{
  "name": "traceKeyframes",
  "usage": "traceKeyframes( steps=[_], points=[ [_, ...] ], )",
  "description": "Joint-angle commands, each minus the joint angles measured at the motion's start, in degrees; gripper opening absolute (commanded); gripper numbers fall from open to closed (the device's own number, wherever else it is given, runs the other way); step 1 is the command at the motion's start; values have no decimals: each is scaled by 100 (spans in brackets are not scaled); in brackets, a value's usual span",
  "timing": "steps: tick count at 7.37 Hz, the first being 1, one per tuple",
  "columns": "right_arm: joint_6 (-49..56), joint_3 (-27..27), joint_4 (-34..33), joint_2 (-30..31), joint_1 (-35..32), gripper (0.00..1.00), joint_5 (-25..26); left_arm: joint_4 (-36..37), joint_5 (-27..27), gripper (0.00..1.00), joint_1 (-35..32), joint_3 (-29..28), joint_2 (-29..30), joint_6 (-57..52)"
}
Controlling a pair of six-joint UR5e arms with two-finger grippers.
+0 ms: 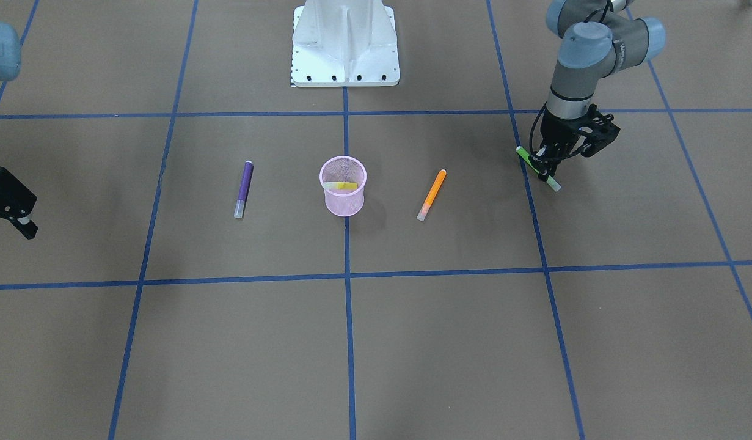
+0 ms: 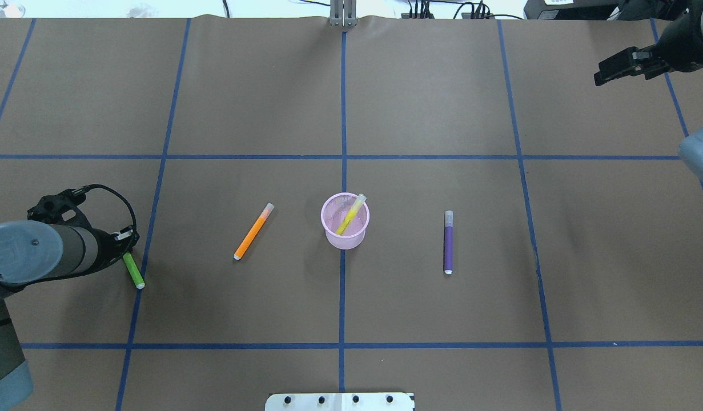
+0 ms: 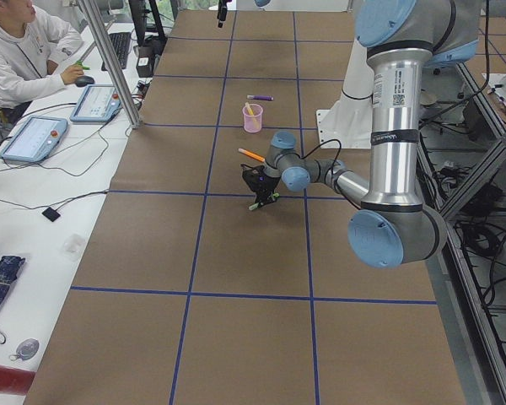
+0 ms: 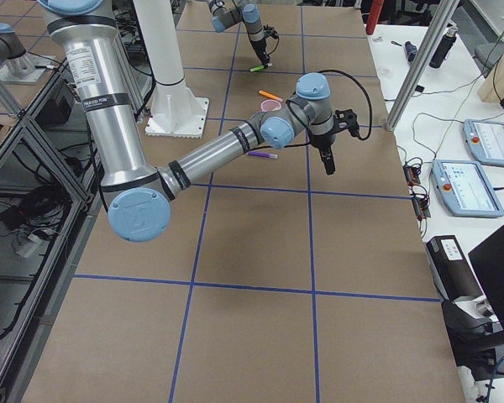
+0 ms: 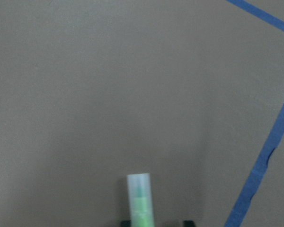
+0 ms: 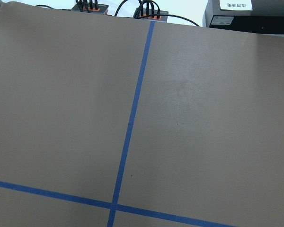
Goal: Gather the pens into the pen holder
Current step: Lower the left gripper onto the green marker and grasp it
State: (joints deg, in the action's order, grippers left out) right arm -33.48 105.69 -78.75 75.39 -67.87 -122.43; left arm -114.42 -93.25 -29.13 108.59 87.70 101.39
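Observation:
The pink mesh pen holder (image 1: 344, 201) (image 2: 344, 235) stands at the table's middle with the yellow pen (image 1: 341, 185) (image 2: 351, 215) leaning inside it. The orange pen (image 1: 432, 194) (image 2: 253, 232) and purple pen (image 1: 244, 188) (image 2: 448, 242) lie flat on either side of it. The green pen (image 1: 537, 167) (image 2: 133, 269) (image 5: 140, 198) lies on the table between the fingers of my left gripper (image 1: 543, 166). The left wrist view shows a gap beside the pen, so the jaws are open around it. My right gripper (image 1: 9, 214) (image 2: 602, 73) hangs empty far to the side, seemingly open.
The robot's white base (image 1: 345, 43) stands at the near table edge. Blue tape lines cross the brown table. A side bench with tablets (image 3: 35, 135) and a seated operator (image 3: 21, 51) is beyond the far edge.

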Motion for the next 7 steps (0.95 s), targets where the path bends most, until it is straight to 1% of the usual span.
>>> traceKeyframes(
  steps=[1, 2, 4, 5, 6, 7],
  points=[
    [8, -5, 0, -7, 1, 99, 9, 16, 8, 0, -5, 13, -51, -14],
    [-1, -5, 0, -7, 1, 99, 0, 25, 8, 0, -14, 91, -69, -14],
    [-1, -5, -9, 2, 1, 99, 8, 16, 139, 0, -119, 634, -69, -23],
    [-1, -13, -9, 2, 1, 99, 17, 8, 871, 0, -137, 741, 79, -423],
    [-18, -13, -9, 11, 1, 99, 26, -1, 1539, 0, -120, 742, 420, -1158],
    [-27, -13, -9, 28, 1, 100, 122, -19, 1946, 0, -102, 742, 902, -2349]
  ],
)
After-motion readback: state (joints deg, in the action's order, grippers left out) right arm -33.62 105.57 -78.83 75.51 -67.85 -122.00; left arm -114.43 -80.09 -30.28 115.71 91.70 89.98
